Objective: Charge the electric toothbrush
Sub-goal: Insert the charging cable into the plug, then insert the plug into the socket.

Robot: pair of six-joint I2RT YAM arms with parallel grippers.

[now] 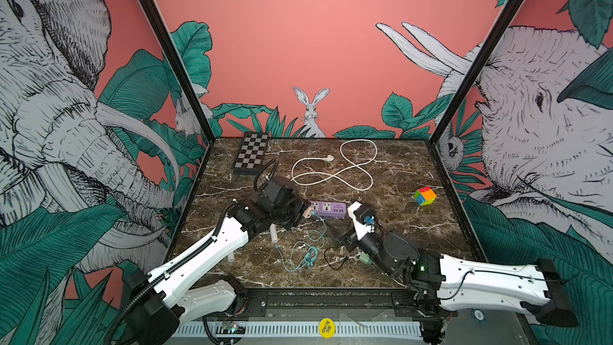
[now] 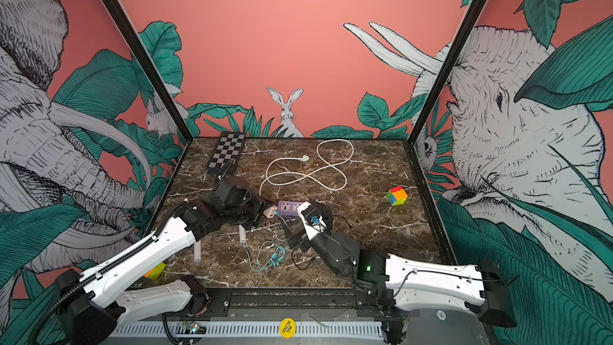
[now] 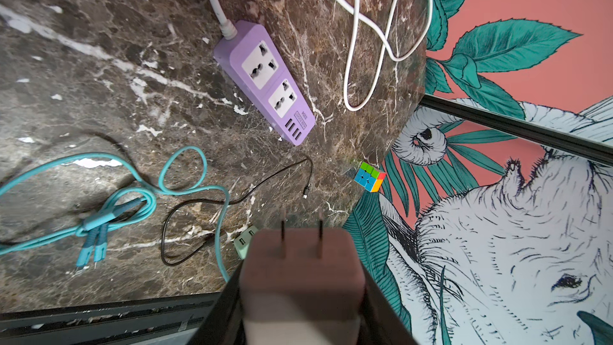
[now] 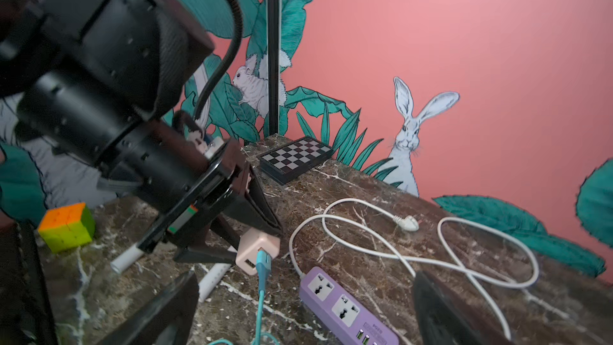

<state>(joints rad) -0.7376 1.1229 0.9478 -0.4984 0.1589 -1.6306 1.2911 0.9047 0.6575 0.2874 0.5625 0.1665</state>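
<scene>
Surface: dark marble table (image 1: 408,237); walls painted with elephants and a rabbit
Both top views: left gripper (image 1: 304,211) holds pink adapter (image 1: 307,212), near left end of purple power strip (image 1: 328,209); white toothbrush (image 1: 274,233) lies flat on the near side of this gripper; teal cable (image 1: 310,253) reaches its near end
Left wrist: pink adapter clamped between the jaws, two prongs pointing outward; strip lies apart from it
Right wrist: right gripper (image 4: 306,280) jaws wide apart, nothing between them; teal cable plugged in pink adapter
</scene>
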